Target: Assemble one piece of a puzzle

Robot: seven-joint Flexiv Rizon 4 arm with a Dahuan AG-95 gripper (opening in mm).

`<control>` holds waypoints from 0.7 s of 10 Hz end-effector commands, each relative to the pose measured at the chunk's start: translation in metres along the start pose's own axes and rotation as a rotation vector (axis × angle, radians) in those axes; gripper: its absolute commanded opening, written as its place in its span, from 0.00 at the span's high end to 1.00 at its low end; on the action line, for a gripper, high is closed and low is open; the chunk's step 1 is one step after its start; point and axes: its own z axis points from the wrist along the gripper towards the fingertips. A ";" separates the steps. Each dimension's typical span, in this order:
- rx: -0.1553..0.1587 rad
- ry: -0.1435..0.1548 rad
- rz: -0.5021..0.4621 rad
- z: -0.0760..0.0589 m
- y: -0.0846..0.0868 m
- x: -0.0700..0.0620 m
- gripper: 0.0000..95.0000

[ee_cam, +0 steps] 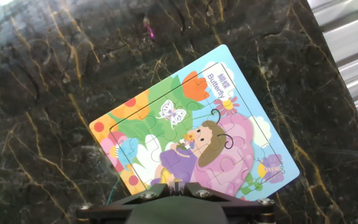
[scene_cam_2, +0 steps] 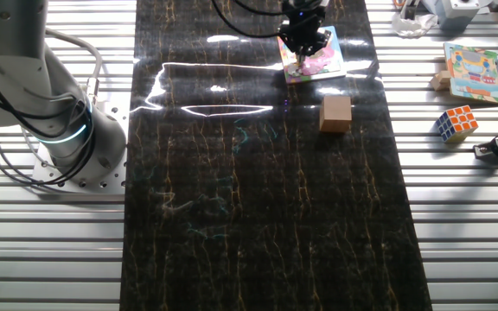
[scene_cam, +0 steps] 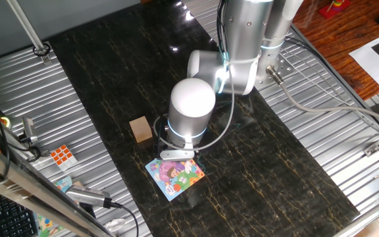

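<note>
- Hovering my gripper [scene_cam_2: 304,39] right over the puzzle [ee_cam: 194,121], because the piece has to go down flat into its slot and that needs a straight approach from above
- Looking along my own fingers, I see only the dark bar of the gripper at the bottom edge, over the puzzle's near edge; the fingertips are out of sight there, so I cannot tell how far apart they stand or whether the piece is between them
- The piece itself I cannot find anywhere: no loose whitish bit lies on the dark worktop [scene_cam: 275,178] round the puzzle, and the picture of the butterfly girl shows no plain gap, though the strip under my gripper is hidden. My judgement is that the piece is either under my fingers or already seated
- The puzzle lies flat on the worktop, turned askew to its edges, its blue border acting as the frame that holds the cut pieces; every seam I can see looks closed
- The tan wooden cube [scene_cam: 140,129] stands on the worktop near the puzzle, apart from it and well clear of my arm, so it does not hinder the descent
- Further from the puzzle, on the ribbed metal beside the worktop, rest an orange-and-white Rubik's cube [scene_cam_2: 456,123] and a second picture board [scene_cam_2: 472,72]; neither has any part in this step
</note>
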 end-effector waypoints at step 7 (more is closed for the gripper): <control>-0.012 0.019 0.003 -0.005 0.011 0.018 1.00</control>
